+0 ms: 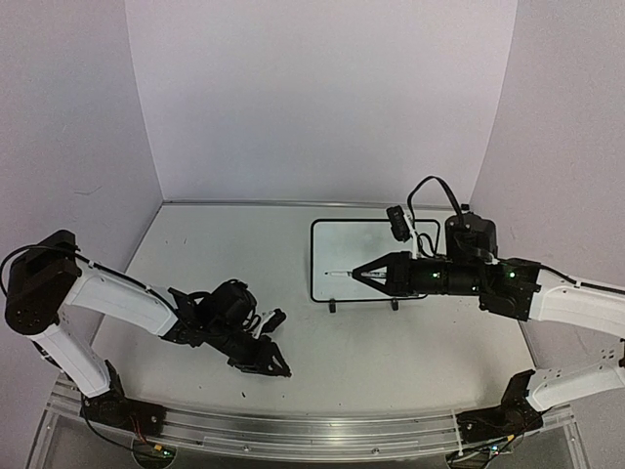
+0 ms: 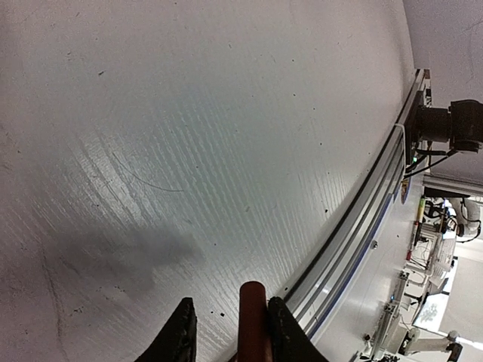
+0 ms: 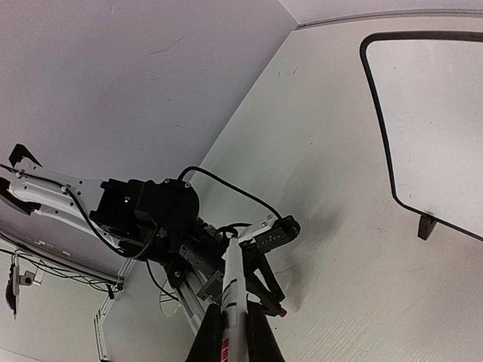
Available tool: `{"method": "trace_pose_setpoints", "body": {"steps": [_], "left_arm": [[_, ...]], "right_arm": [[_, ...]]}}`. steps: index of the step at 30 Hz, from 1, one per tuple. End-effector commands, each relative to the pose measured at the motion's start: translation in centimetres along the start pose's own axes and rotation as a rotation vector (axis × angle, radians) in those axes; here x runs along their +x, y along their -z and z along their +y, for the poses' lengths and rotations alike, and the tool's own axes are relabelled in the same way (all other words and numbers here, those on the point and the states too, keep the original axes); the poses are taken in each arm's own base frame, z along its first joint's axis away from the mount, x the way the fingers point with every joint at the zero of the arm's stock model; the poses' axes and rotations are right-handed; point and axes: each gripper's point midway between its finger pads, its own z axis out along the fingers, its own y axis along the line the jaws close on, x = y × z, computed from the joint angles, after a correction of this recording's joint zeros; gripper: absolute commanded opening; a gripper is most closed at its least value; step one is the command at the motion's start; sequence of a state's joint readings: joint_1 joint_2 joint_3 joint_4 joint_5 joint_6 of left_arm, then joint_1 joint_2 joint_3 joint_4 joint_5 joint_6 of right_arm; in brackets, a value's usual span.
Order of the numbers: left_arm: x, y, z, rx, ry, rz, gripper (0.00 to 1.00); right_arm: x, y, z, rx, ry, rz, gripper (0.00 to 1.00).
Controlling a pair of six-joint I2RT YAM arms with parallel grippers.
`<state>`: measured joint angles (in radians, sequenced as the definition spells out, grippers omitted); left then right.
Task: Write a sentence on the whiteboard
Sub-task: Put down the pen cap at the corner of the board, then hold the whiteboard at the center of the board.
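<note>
Top external: whiteboard (image 1: pixel 344 242) lies beneath right gripper (image 1: pixel 365 273) clasping marker (image 1: pixel 339 273).

The white, black-bordered whiteboard (image 1: pixel 356 244) lies right of centre, feet on its near edge.

Wht arms (image 1: pixel 117 293), blk joints (image 1: pixel 39 283), cables (image 1: pixel 430 184)

Left arm (image 1: pixel 127 298) low, jaws gripping red cylinder (image 2: pixel 253 317); right arm (image 1: pixel 566 298) outstretched, jaws gripping marker (image 3: pixel 233 286).
</note>
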<state>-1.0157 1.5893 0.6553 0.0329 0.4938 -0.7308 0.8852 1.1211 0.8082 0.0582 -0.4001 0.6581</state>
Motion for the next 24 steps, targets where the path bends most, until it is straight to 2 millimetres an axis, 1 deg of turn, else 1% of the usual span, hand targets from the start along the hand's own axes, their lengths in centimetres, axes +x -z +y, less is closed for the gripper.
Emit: {"method": "trace_pose_setpoints", "body": {"steps": [1,9,12,15,18,21,24], "left_arm": [[-1.4,0.2,-0.8,-0.015,-0.017,-0.038,0.37],[-1.2,1.0,0.3,-0.092,-0.001,-0.047,0.62],[-1.3,1.7,0.4,-0.115,-0.008,-0.062,0.67],[-1.9,2.8,0.2,-0.136,-0.028,-0.105,0.71],[-2.9,4.6,-0.8,-0.150,-0.075,-0.156,0.74],[-4.5,6.9,-2.2,-0.140,-0.129,-0.187,0.75],[-7.3,10.1,-3.6,-0.089,-0.184,-0.226,0.75]], "right_arm": [[0.0,-0.4,-0.1,0.014,0.015,-0.009,0.00],[0.1,-0.4,-0.7,0.052,0.021,-0.015,0.00],[0.0,-0.3,-0.8,0.060,0.022,-0.023,0.00],[-0.4,0.0,-1.0,0.082,0.019,-0.044,0.00],[-0.6,0.4,-1.5,0.113,0.014,-0.069,0.00],[-1.1,1.0,-2.2,0.151,0.012,-0.104,0.00],[-1.5,1.5,-2.9,0.191,0.012,-0.144,0.00]]}}
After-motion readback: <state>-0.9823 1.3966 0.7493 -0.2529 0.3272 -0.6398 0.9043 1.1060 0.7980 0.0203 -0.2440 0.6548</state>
